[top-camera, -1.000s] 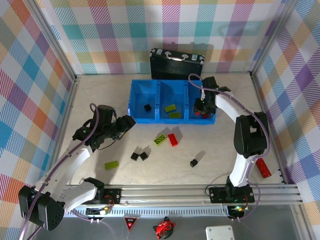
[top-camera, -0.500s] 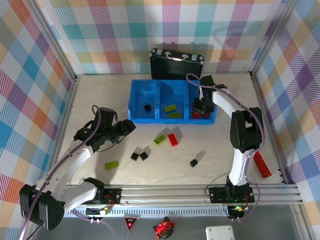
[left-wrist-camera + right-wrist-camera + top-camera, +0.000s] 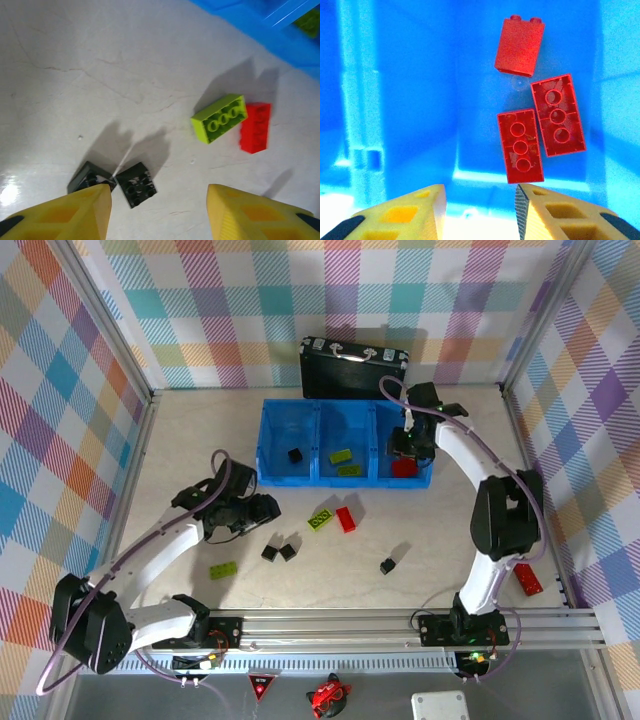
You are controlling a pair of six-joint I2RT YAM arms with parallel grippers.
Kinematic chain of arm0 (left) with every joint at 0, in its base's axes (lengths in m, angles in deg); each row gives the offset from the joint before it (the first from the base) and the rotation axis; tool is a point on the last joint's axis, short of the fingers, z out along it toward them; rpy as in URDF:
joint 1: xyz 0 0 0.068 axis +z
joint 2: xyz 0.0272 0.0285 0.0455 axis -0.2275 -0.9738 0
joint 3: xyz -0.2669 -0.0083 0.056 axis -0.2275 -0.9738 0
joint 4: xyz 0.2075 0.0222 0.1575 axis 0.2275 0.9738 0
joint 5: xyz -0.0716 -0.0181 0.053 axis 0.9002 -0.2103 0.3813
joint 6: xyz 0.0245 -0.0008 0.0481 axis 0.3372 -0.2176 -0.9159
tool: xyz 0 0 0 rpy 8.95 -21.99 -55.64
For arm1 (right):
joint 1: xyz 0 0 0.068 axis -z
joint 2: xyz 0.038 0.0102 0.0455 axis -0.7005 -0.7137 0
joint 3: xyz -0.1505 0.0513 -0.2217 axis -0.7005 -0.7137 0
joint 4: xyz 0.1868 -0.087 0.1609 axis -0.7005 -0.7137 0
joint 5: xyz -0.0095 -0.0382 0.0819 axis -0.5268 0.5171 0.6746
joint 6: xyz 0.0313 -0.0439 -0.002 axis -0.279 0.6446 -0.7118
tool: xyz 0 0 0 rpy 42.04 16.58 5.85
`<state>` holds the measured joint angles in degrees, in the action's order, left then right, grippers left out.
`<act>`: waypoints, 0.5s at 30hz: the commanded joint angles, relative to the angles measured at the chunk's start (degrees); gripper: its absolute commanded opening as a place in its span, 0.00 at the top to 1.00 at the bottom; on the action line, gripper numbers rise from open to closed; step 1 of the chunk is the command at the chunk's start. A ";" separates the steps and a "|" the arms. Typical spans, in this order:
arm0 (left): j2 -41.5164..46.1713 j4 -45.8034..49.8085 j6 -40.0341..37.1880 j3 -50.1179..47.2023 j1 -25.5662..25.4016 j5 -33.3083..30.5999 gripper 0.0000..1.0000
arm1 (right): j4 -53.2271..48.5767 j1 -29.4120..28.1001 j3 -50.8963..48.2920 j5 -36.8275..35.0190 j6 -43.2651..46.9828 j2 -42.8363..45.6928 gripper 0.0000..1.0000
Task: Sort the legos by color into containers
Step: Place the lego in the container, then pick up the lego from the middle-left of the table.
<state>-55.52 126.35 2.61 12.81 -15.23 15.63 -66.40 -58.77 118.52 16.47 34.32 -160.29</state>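
Note:
The blue containers [image 3: 345,477] stand at the back centre, three joined compartments. The left one holds a black cube [image 3: 295,455], the middle one two green bricks [image 3: 341,456], and the right one three red bricks [image 3: 521,146]. My right gripper [image 3: 405,445] [image 3: 480,210] hangs open and empty over the right compartment. On the table lie a green brick [image 3: 321,520] [image 3: 220,118], a red brick [image 3: 346,519] [image 3: 255,127], two black cubes [image 3: 278,552] [image 3: 136,185], another black cube [image 3: 386,565] and a green brick [image 3: 223,569]. My left gripper [image 3: 268,510] [image 3: 157,215] is open just above the two cubes.
A black case with a metal handle [image 3: 353,367] stands behind the bin. A long red stick [image 3: 527,577] lies at the right, near the right arm's base. Plaid walls close in the table on three sides.
My left gripper has moved right and nearer, to above the pair of black cubes. My right gripper's jaws have opened over the right compartment.

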 commanded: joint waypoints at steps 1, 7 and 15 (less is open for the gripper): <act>-2.01 6.02 -4.09 3.33 -2.38 -5.91 0.49 | -1.69 0.15 -1.51 0.95 0.08 3.60 0.57; -7.72 11.09 -11.15 5.68 -6.58 -7.62 0.53 | -2.13 0.15 -3.13 1.11 -0.07 7.22 0.57; -17.32 17.58 -14.96 9.07 -12.20 -11.76 0.52 | -3.10 0.16 -3.95 1.61 -0.48 9.52 0.57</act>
<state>-71.01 139.03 -9.36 20.11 -25.92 6.32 -67.82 -58.77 115.28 16.91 34.29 -153.25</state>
